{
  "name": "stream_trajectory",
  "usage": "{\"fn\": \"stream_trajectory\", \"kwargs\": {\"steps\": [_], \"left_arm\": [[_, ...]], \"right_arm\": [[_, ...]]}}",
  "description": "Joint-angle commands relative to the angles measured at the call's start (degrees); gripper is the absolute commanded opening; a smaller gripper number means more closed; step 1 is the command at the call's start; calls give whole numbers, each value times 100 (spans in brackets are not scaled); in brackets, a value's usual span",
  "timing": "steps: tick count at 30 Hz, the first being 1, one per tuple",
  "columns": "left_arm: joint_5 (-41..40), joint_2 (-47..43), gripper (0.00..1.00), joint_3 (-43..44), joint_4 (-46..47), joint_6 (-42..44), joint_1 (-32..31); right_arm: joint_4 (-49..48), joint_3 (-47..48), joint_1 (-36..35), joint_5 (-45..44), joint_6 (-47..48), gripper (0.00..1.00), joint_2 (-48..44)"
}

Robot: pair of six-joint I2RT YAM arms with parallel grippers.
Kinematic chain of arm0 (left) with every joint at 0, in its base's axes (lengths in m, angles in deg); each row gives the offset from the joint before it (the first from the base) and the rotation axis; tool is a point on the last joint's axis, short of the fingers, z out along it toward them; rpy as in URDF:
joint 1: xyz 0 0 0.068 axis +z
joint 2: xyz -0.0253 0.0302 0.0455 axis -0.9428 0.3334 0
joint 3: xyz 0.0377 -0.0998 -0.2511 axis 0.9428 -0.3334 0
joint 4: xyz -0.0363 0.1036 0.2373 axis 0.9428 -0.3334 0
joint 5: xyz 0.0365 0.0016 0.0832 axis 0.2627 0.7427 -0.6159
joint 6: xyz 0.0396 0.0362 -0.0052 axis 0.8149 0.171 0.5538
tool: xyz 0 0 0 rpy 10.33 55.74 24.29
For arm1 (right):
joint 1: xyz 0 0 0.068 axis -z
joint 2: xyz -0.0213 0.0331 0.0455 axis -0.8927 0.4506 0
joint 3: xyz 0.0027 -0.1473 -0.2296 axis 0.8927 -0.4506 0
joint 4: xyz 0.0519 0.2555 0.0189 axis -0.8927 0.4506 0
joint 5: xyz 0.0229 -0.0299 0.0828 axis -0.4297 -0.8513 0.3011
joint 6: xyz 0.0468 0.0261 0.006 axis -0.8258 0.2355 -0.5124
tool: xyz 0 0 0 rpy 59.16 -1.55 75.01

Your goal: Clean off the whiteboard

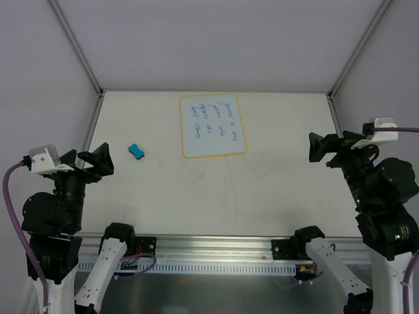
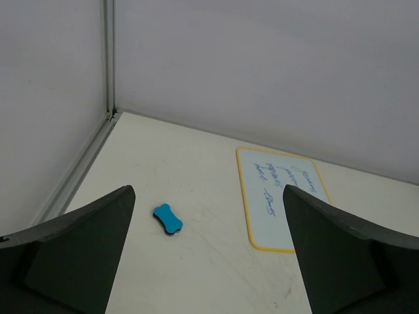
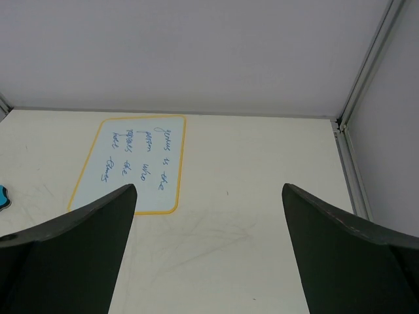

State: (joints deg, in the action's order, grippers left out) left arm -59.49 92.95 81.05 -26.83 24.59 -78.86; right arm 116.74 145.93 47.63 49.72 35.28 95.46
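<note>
The whiteboard, pale blue-white with a yellow border and dark handwriting, lies flat at the back middle of the table. It also shows in the left wrist view and the right wrist view. A small blue eraser block lies left of the board, also in the left wrist view. My left gripper is open and empty, raised at the left, well short of the eraser. My right gripper is open and empty, raised at the right, apart from the board.
The table is off-white with faint scuff marks. White walls and metal frame posts close the back and sides. A metal rail with the arm bases runs along the near edge.
</note>
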Motion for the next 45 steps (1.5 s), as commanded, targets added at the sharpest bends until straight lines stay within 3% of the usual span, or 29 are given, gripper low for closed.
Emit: {"fn": "stream_trajectory", "kwargs": {"steps": [1, 9, 16, 24, 26, 29, 38, 43, 45], "left_arm": [[-132, 78, 99, 3, 33, 29, -71], [421, 192, 99, -857, 33, -586, -71], [1054, 289, 99, -1605, -64, -1130, -72], [1354, 614, 99, -2256, -108, -1220, -80], [1345, 693, 99, -2291, -99, -1228, -80], [1345, 807, 99, -2309, -116, -1229, -80], [1398, 1018, 99, -2247, -125, -1290, -80], [1495, 1045, 99, -2317, -125, -1290, -80], [1477, 1054, 99, -2318, -134, -1264, -80]], "right_arm": [[-36, 77, -23, 127, 50, 99, 250], [105, -257, -23, 1154, -126, 99, 1277], [-193, -600, -92, 1673, -810, 99, 2981], [-1081, -460, -874, 812, -1119, 98, 5152], [-1309, -337, -1077, 321, -1276, 83, 5750], [-1468, -109, -1130, -117, -1707, 75, 6498], [-1556, 419, -1112, -541, -2016, 57, 7685], [-1573, 604, -998, -234, -1998, 54, 8055], [-1565, 621, -937, -190, -2068, 48, 8151]]}}
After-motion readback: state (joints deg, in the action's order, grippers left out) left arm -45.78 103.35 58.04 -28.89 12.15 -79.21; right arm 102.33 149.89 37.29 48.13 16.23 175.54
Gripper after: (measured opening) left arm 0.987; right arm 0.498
